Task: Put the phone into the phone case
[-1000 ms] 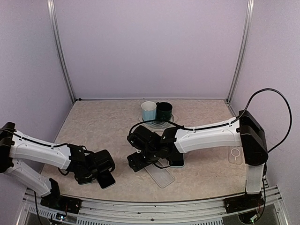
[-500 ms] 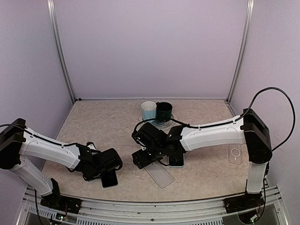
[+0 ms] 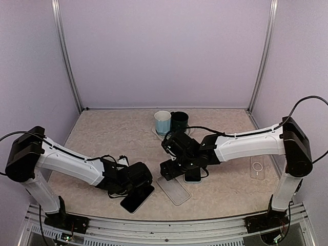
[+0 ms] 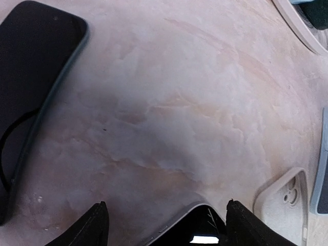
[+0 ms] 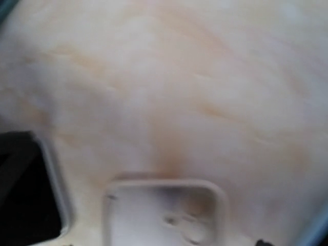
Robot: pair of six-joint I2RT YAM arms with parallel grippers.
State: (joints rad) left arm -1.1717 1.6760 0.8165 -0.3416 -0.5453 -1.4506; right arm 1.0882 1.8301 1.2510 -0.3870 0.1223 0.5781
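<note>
Left claw (image 4: 165, 226) has slid right, phone (image 4: 197, 229) between its fingers (image 4: 95, 228).

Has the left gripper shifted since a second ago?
Yes. The left gripper, holding the phone, moved right along the table's near edge, closer to the clear phone case.
</note>
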